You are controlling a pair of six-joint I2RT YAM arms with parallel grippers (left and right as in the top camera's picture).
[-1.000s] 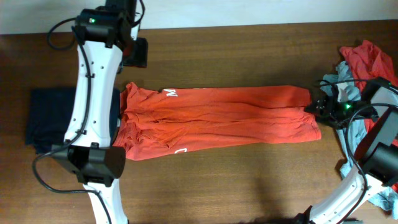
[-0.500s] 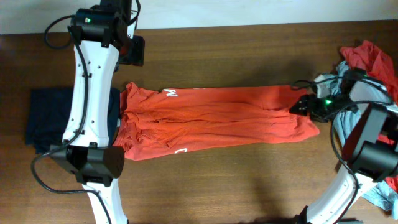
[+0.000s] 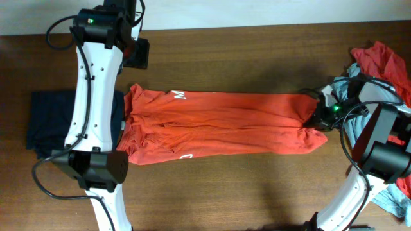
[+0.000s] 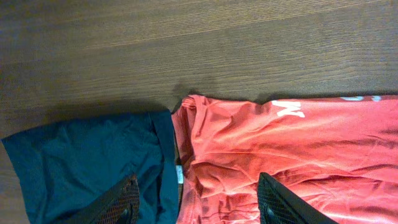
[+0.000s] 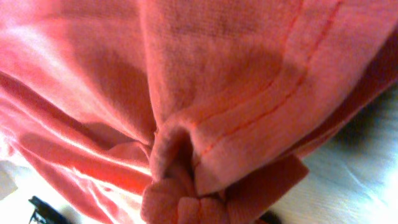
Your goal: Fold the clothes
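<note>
One orange T-shirt (image 3: pixel 218 122) lies stretched across the worktop (image 3: pixel 244 51).
The right end effector (image 3: pixel 319 117) pinches its bunched hem at one end; the left end effector (image 4: pixel 196 186) hangs spread wide over the collar end.

Left arm (image 3: pixel 96 96): white links stretched long beside the left end of the orange shirt (image 3: pixel 218 122), wrist bent over past its far-left corner. Left gripper (image 4: pixel 198 182): fingers spread wide, nothing between them, hanging above the shirt's left end. Right arm (image 3: pixel 385 151): folded in from the near side toward the shirt's right end. Right gripper (image 3: pixel 319 114): clamped on the bunched hem there; fingers hidden by cloth in the wrist view.
</note>
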